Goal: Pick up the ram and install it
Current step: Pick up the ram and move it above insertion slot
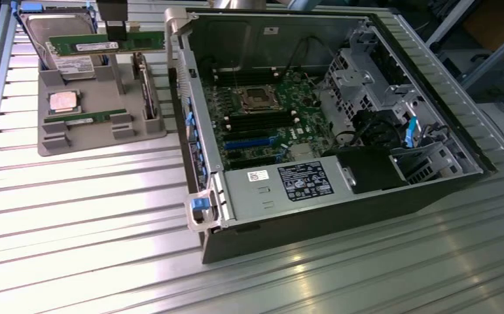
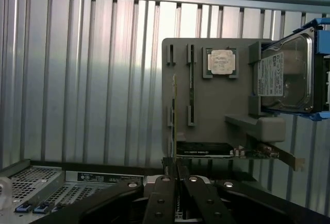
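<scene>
Your pincer (image 1: 116,33) is clenched on the ram (image 1: 82,46), holding it level above the gray tray (image 1: 103,134), beside the open computer case (image 1: 261,39) on the tabletop (image 1: 77,216)

Ribbed silver metal desk (image 1: 86,222), grey parts holder (image 1: 69,145) standing on it toward the exterior view's far left, open dark computer case (image 1: 322,222) just beside it, on the exterior view's right.

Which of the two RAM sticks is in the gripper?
The ram above the holder's edge, clamped by the gripper; the other stick sits in the grey holder.
</scene>
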You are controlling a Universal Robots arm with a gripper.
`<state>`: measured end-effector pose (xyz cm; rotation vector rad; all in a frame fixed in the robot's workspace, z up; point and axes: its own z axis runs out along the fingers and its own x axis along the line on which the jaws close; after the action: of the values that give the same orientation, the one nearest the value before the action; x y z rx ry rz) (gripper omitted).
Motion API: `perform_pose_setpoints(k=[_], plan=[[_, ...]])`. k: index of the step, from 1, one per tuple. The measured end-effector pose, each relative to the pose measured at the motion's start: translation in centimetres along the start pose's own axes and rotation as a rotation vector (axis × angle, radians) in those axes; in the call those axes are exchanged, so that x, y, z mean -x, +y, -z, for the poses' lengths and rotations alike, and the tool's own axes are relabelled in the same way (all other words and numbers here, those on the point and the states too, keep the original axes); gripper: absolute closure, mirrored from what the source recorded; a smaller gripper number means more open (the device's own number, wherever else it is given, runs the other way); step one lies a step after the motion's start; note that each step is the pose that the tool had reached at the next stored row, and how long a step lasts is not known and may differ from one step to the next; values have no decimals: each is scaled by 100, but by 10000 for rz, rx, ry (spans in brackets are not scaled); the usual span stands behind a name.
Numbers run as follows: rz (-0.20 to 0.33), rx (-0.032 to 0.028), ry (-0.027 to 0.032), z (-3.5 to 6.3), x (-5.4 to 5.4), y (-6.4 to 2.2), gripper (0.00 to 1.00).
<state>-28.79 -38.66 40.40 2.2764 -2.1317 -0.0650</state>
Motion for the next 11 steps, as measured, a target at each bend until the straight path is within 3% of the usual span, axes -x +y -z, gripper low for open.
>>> perform_pose_setpoints(k=[11], plan=[[0, 1, 6, 9, -13, -192, 88]])
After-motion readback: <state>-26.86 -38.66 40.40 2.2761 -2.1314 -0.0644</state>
